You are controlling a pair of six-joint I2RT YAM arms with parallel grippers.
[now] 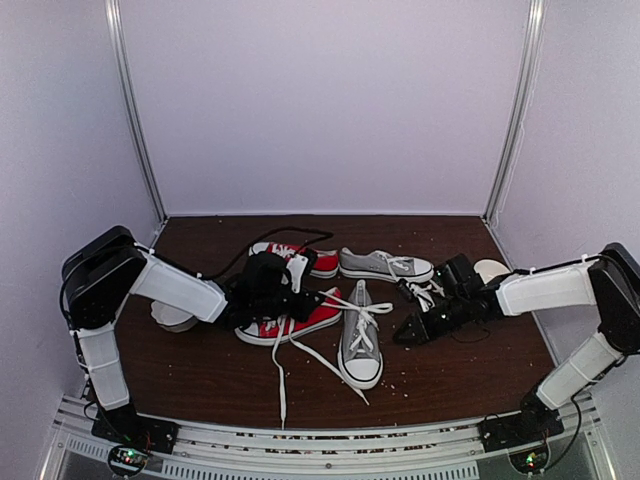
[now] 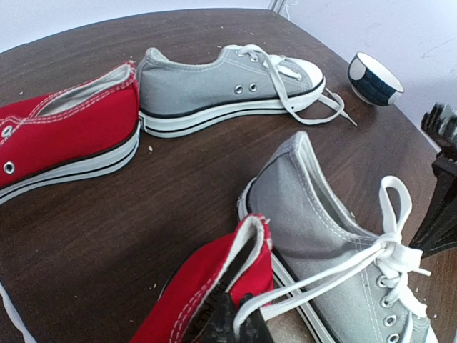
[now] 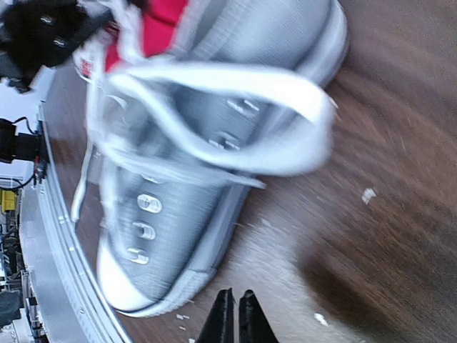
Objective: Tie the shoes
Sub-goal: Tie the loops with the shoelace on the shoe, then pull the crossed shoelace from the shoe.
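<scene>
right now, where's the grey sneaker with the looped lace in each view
top external: grey sneaker at centre, toe pointing down the picture
left wrist: grey sneaker lower right, heel farthest from the lens
right wrist: grey sneaker fills the left and top, blurred
shared landmark: red sneaker beside its heel

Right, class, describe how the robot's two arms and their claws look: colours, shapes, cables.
Both the left arm and right arm have smooth white shell segments joined by boxy black joints, with thin black cables looping beside them. The left claw and right claw are black, with two narrow fingers.
</scene>
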